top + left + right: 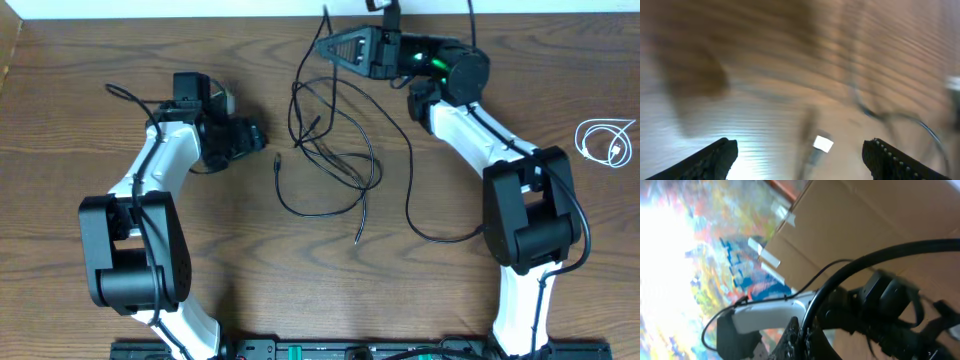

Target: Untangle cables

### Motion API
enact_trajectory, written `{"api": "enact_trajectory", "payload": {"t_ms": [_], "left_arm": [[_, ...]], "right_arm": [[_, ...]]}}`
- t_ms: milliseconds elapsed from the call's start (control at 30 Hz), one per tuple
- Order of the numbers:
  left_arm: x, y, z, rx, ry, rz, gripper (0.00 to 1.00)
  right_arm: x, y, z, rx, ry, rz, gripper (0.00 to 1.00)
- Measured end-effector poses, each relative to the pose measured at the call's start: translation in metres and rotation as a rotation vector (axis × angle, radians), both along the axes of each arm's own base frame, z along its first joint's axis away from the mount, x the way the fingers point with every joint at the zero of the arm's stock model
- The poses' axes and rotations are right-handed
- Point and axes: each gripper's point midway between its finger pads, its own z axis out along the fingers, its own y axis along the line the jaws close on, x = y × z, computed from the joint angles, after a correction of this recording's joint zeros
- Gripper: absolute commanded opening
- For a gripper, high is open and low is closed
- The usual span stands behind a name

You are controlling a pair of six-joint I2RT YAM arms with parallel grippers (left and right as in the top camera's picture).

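Overhead view: light, limp black cables lie tangled on the table between the left gripper, jaws wide, and the right gripper, jaws unclear, likely best taken near a plug end.

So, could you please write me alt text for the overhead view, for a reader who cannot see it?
A loose tangle of thin black cables lies on a wooden table. The right gripper is at the tangle's far edge, the left gripper is beside its left side, and a coiled white cable lies apart, beyond the right arm.
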Motion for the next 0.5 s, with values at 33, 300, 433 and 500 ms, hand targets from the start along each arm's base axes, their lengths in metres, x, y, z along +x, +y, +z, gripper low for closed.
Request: {"api": "enact_trajectory", "payload": {"t_ms": [33,300,433,500], "left_arm": [[-0.001,-0.011,0.005,-0.056,-0.02,-0.055,0.86],[-0.01,-0.05,0.034,-0.28,-0.135,-0.278,0.87],[-0.009,-0.046,0.031,-0.247,-0.135,-0.272,0.87],[-0.005,-0.037,0.022,-0.178,-0.113,-0.227,0.87]], "right_arm": [[-0.003,0.004,-0.001,-0.005,-0.004,0.012,0.01],[-0.022,0.019,-0.008,-0.04,-0.066,0.071,0.01],[-0.023,0.019,-0.006,-0.038,-0.079,0.072,0.01],[-0.024,0.02,0.001,-0.031,-0.102,0.075,0.01]]}}
